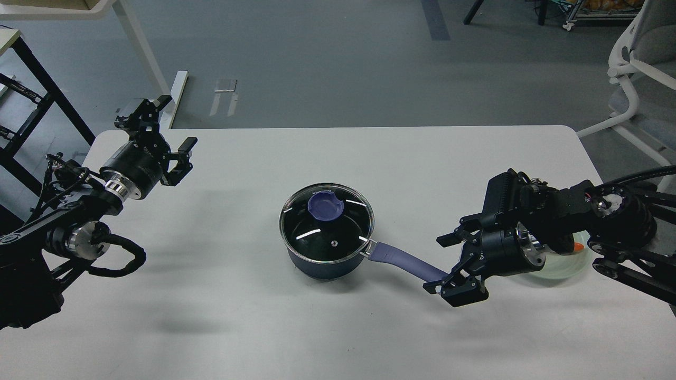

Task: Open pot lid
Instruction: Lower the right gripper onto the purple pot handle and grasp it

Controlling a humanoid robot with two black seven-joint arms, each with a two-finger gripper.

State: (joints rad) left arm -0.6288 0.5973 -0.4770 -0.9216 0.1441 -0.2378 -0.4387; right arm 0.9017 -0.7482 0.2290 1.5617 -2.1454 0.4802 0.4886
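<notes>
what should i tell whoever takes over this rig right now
Left gripper: open, empty, raised over the table's far left corner, well away from the pot.
Right gripper: open, at the end of the saucepan's purple handle, not closed on it.
Saucepan: mid-table, handle pointing right. Glass lid seated on it, purple knob untouched.
Pale green plate: mostly hidden behind the right arm.
Done: nothing. Left: steady the handle, grasp the knob, lift the lid off.

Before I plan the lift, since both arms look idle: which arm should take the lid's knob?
Probably left. The left gripper hangs open and free, while the right gripper sits open around the end of the pot handle, placed to steady it. The lid lies between them.
</notes>
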